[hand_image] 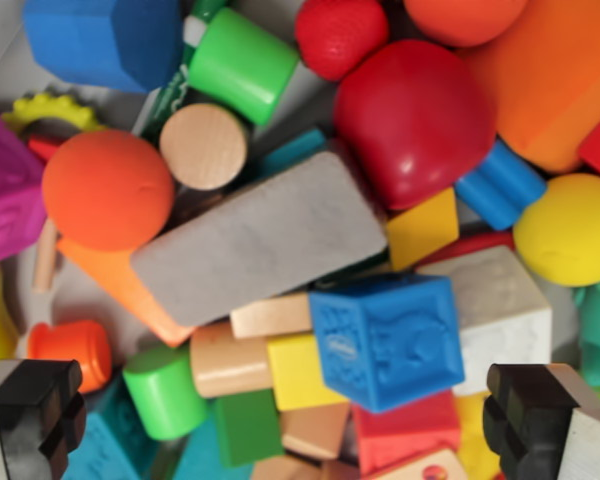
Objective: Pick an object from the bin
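Robot gripper (285, 420) hangs over a crammed toy bin, jaws spread wide and holding nothing; one black finger (35, 405) shows at the wrist view's lower left, the other at lower right. No target is fixed yet, but the blue cube (388, 340) sits high on the heap, roughly between the fingers and nearer the right one, so it looks the likeliest pick. It is touching a white block (505, 310) on its right side and a yellow block (298, 372) on its left, w/ a red block (405, 432) just below; little free room shows at its flanks. Risk: a finger coming down lands on a neighbour instead of in a gap, stalling the descent or tipping the cube. The gray slab (263, 238) lies tilted across the pile just above, resting on other toys; a nudge could send it sliding. The red dome (415, 120) and orange ball (108, 188) are round and probably slip from a pinch; the green cylinder (165, 390), near the left finger, may roll. Bin floor barely visible, so depth is hard to judge.
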Controlling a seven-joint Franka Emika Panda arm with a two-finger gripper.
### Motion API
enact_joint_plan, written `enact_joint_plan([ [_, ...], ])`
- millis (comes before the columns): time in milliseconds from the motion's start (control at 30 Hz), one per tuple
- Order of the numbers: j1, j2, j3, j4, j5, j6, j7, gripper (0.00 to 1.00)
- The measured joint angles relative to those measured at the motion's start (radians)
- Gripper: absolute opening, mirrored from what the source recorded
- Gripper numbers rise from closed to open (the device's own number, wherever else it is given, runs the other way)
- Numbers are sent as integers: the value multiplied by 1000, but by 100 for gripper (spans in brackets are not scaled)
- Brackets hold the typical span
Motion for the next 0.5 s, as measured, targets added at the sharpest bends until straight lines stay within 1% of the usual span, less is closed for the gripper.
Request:
enact_joint_plan([
  [333, 0, 38, -17, -9, 22, 40, 118, 100],
  [433, 0, 52, -23, -11, 31, 52, 160, 100],
  [500, 0, 60, -26, -12, 33, 60, 172, 100],
])
